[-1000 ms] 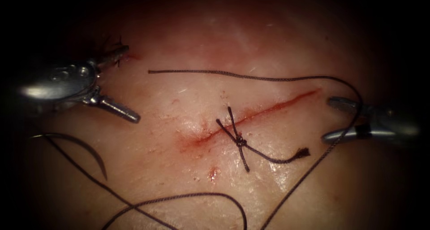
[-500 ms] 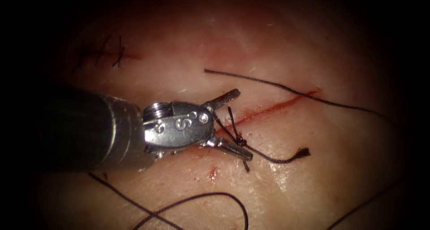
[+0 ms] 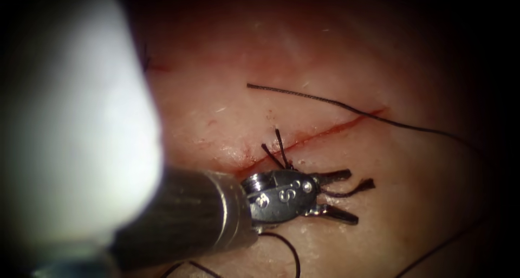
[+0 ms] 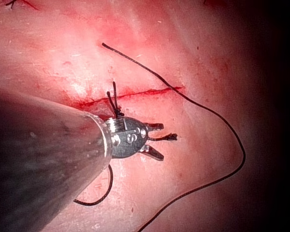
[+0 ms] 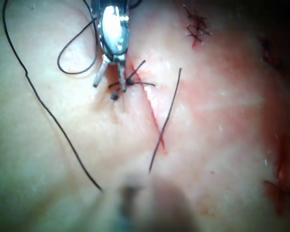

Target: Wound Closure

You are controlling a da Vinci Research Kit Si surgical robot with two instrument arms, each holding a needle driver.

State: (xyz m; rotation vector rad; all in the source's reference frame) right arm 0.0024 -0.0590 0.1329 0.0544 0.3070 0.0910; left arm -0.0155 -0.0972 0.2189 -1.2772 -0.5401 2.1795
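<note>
The cut (image 3: 325,131) runs slantwise across the tissue (image 3: 227,94), with one tied knot (image 3: 285,163) on it and two short ends standing up. The left tool (image 3: 352,198) reaches in from the lower left, below the knot. Its jaws are open and hold nothing; the knot's frayed tail (image 3: 364,186) lies between them. The left wrist view shows the same: open left tool (image 4: 162,141), tail (image 4: 172,137), knot (image 4: 118,113). In the right wrist view the left tool (image 5: 109,88) stands open by the knot (image 5: 129,81); a blurred shape (image 5: 135,200) is probably the right tool.
A long loose thread (image 3: 325,100) crosses the cut's right end and runs off to the right. Another loop of thread (image 3: 290,251) lies below the left tool. Older stitches (image 5: 195,26) sit further along the tissue. Red fluid lines the cut.
The left tool has swept from the far left across the knot to just below it, jaws open throughout. The right tool has left the right edge, and the loose thread's end moved right.
</note>
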